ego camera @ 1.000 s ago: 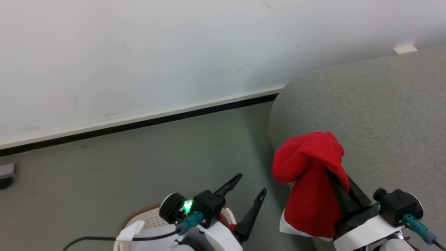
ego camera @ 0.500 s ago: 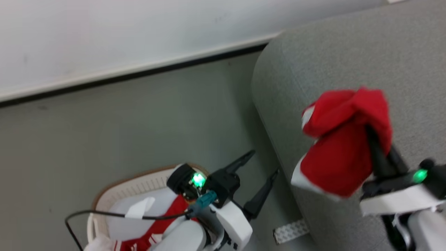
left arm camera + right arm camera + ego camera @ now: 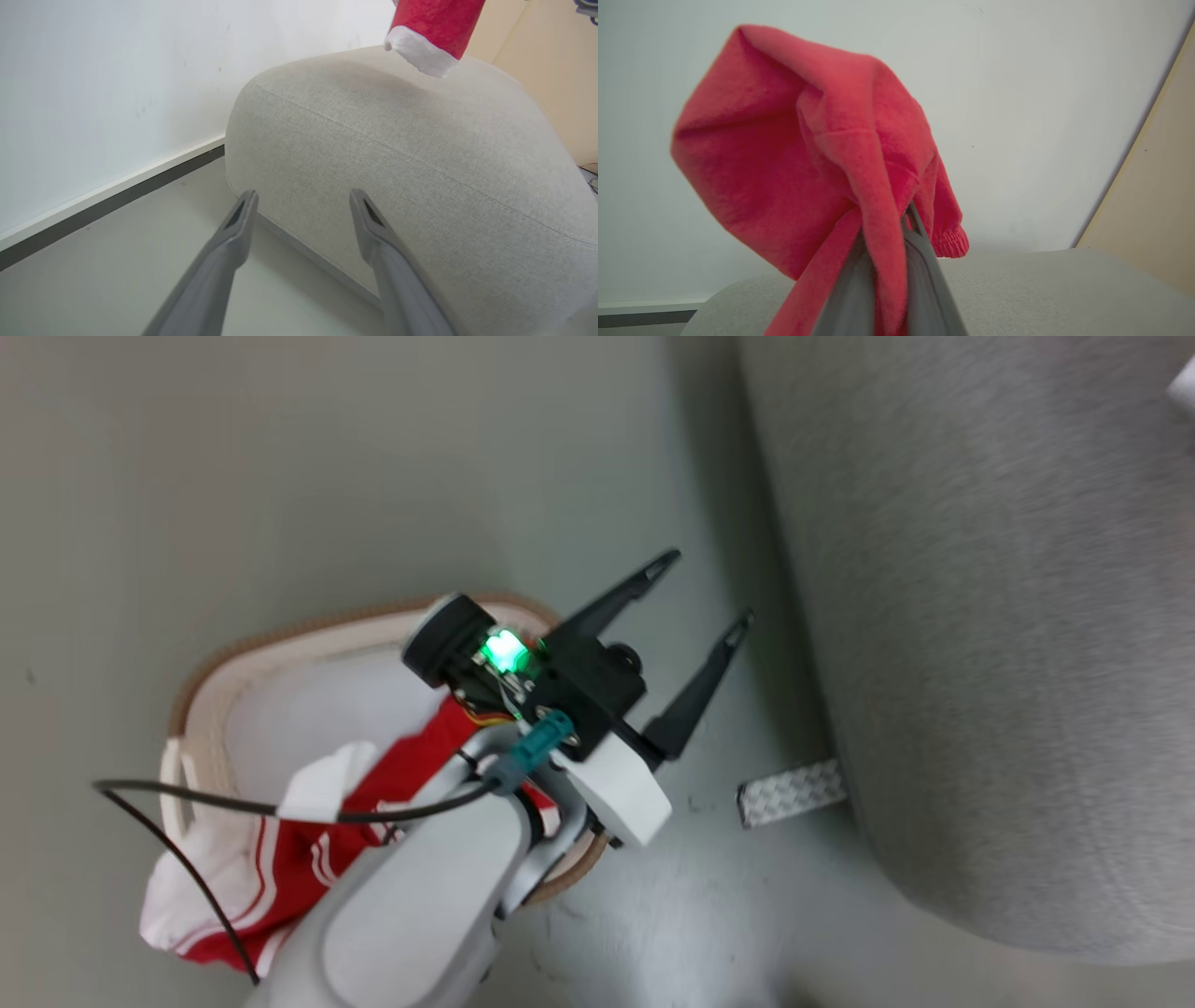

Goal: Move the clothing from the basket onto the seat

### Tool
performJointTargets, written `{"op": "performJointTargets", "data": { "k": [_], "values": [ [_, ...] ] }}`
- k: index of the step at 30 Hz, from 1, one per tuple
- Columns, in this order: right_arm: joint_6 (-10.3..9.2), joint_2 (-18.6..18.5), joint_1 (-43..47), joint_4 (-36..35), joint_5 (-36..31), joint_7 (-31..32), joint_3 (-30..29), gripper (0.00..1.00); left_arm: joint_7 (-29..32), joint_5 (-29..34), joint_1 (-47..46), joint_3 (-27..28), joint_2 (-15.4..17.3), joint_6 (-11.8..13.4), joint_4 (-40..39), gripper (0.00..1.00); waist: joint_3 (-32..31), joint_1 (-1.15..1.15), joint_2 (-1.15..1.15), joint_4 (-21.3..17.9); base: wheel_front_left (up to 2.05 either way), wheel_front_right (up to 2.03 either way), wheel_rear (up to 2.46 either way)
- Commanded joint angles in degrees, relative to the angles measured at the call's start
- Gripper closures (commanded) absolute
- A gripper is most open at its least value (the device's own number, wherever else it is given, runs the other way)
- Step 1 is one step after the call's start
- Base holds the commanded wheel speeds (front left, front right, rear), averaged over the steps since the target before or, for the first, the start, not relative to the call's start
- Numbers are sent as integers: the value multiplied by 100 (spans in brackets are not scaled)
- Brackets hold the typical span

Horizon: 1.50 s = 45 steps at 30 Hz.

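In the right wrist view my right gripper (image 3: 900, 231) is shut on a red garment of the clothing (image 3: 808, 154), which drapes over its fingers above the grey seat (image 3: 1041, 289). The left wrist view shows that garment (image 3: 434, 23), with a white cuff, hanging over the seat's (image 3: 397, 140) top. My left gripper (image 3: 705, 590) is open and empty, held over the floor between the basket (image 3: 280, 639) and the seat (image 3: 980, 616); its fingers (image 3: 238, 224) point at the seat's side. More red clothing with white stripes (image 3: 299, 868) lies in the basket and spills over its near rim.
A white wall with a dark baseboard (image 3: 117, 200) runs behind the seat. A patterned silver strip (image 3: 789, 793) lies on the floor by the seat's base. A black cable (image 3: 187, 789) loops from my left wrist over the basket. A beige panel (image 3: 1148, 210) stands at the right.
The head camera has tilted down, so the basket and left arm now sit mid-picture. The right gripper carried the red garment from the seat's edge further over it and left the head view.
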Motion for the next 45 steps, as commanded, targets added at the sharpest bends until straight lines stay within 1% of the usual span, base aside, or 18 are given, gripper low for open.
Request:
{"op": "performJointTargets", "data": {
  "k": [1, 5, 8, 9, 10, 14, 16, 22, 25, 30, 33, 40, 45],
  "values": [
    [-12, -47, -261, 212, -80, 0, -126, 100, -9, 73, -85, 53, 79, 27, -35, 0, 635, -2, 0, 199, 0, 0, 0],
    [-12, -326, -880, 1108, -333, -1, -658, 100, -43, 47, -121, 104, 114, 81, -67, 0, 852, -2, 0, 294, 0, 0, 0],
    [-12, -380, -1135, 1746, -668, -1, -1067, 100, -68, 9, -37, 114, 159, 108, -12, 0, 886, -2, 0, 355, 0, 0, 0],
    [-12, -352, -1168, 1938, -810, -1, -1209, 76, -75, -14, -2, 121, 171, 125, 8, 0, 879, -2, 0, 368, 0, 0, 0],
    [-12, -306, -1171, 2121, -931, 0, -1326, 0, -95, -41, 37, 131, 179, 149, 29, 0, 857, -2, 0, 376, 0, 0, 0],
    [-12, -6, -991, 2401, -1202, -1, -1545, 0, -167, -125, 227, 195, 275, 212, 126, 0, 634, -2, 0, 349, 0, 0, 0],
    [-12, 148, -770, 2290, -1186, -1, -1483, 0, -195, -166, 295, 231, 313, 256, 174, 0, 474, -2, 0, 336, 0, 0, 0],
    [-12, 512, 295, 1428, -1106, 0, -1187, 0, -382, -329, 542, 364, 356, 394, 349, 0, -187, -2, 0, 303, 0, 0, 0],
    [-12, 709, 914, 857, -1050, 1, -1088, 0, -625, -498, 723, 425, 296, 408, 467, 0, -605, -2, 0, 346, 0, 0, 0],
    [-12, 1038, 1902, -67, -967, 0, -880, 0, -1037, -760, 1118, 561, 244, 519, 748, 0, -1322, -2, 0, 436, 0, 0, 0],
    [-12, 1250, 2477, -480, -1016, 0, -663, 0, -1244, -831, 1401, 629, 246, 585, 903, 0, -1740, -2, 0, 503, 0, 0, 0],
    [-12, 1528, 3569, -1024, -1100, 0, -10, 0, -1457, -982, 2096, 962, 320, 819, 1043, 0, -2512, -2, 0, 707, 0, 0, 0],
    [-12, 1600, 4197, -1198, -1189, 0, 491, 0, -1454, -886, 2644, 1345, 301, 928, 704, 0, -2938, -2, 0, 890, 0, 0, 0]
  ]
}}
